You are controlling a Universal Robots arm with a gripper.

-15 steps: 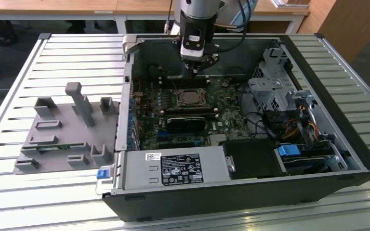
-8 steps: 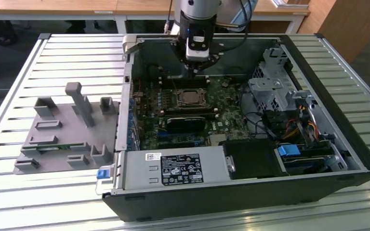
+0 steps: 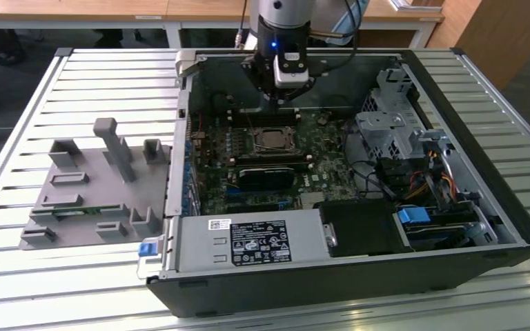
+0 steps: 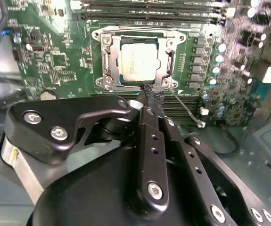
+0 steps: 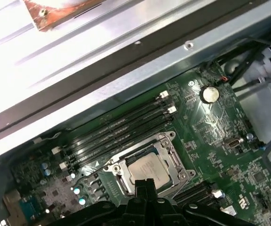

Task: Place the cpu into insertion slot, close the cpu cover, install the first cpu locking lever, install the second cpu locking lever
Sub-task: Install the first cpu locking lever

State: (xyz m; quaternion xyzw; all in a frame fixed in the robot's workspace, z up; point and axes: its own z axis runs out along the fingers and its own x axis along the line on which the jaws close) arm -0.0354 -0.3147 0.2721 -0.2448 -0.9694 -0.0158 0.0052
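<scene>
Hanging low over the green motherboard [image 3: 212, 169] inside the open computer case [image 3: 509, 214], the gripper [image 3: 281, 102] is seen just beside the insertion slot [image 4: 108, 66]. In the second wrist view its fingers [image 4: 148, 101] are drawn together into one narrow tip, and nothing is seen held between them. The tip is placed at the edge of the cpu cover [image 4: 140, 35], possibly touching it, though contact cannot be confirmed. The cpu [image 4: 139, 63] is seated in the slot, its pale top shown through the cover's window, and the cover is laid flat around it. A thin wire locking lever [image 4: 187, 109] is seen angling away from one corner of the socket, with its hooked end apart from the frame. In the exterior view the case is laid on a slatted table [image 3: 25, 289], with a grey fixture [image 3: 90, 186] set beside it on the exterior view's left.
</scene>
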